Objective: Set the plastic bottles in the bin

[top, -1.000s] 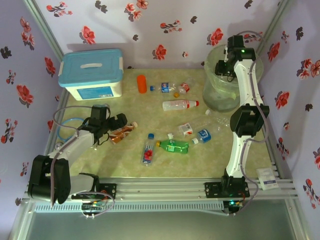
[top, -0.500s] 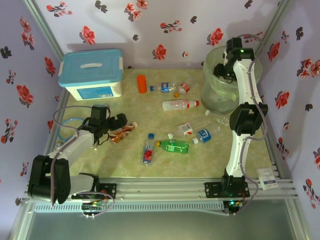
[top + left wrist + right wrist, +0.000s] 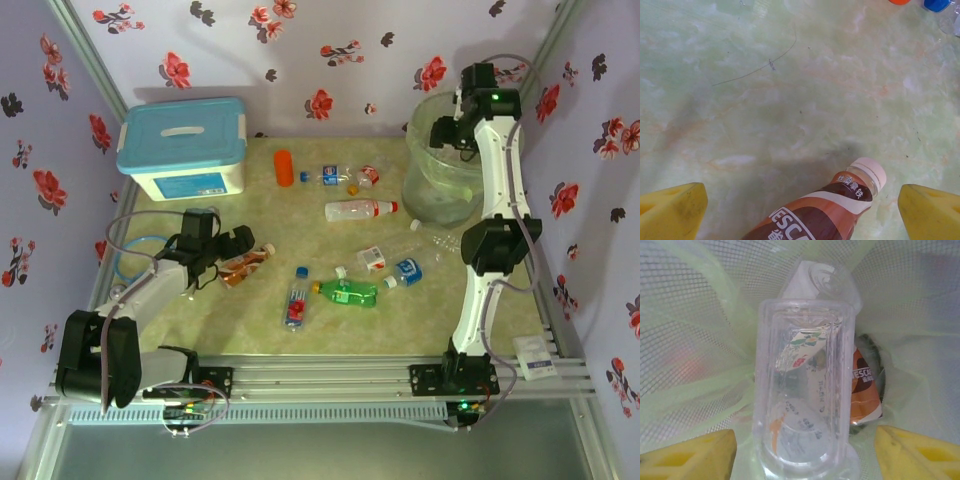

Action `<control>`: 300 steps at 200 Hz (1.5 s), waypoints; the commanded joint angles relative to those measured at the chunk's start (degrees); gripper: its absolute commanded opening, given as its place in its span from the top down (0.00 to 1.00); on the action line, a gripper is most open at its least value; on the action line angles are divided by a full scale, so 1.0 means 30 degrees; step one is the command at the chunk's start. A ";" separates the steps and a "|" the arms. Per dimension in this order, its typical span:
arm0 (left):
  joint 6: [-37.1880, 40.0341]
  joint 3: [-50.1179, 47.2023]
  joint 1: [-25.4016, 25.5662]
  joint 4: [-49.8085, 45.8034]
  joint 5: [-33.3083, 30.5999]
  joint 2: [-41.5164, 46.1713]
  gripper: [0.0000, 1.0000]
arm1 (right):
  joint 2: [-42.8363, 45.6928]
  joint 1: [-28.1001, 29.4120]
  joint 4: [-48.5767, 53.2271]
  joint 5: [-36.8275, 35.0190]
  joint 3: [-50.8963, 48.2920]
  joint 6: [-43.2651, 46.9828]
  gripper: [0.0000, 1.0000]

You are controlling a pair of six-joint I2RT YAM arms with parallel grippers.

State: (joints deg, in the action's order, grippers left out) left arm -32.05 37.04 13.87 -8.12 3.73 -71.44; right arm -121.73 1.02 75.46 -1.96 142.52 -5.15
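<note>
Over the bin, right fingers are hanging open around a clear bottle, risking a snag; far from it, left fingers are gaping empty over a brown bottle.

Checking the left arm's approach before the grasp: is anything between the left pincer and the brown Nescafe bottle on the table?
Nothing visible. The brown Nescafe bottle lies on the table directly between the open yellow fingers of the left pincer, with bare tabletop either side of its cap.
</note>
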 commanded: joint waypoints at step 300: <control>0.0570 0.1075 0.0534 -0.0020 0.0331 -0.0413 0.00 | 0.5318 0.0782 -0.2898 -0.0594 -0.2148 0.0416 0.34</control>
State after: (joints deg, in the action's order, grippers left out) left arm -31.55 38.89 15.00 -8.14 3.77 -73.28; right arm -113.21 2.07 69.80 -2.79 141.25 -4.47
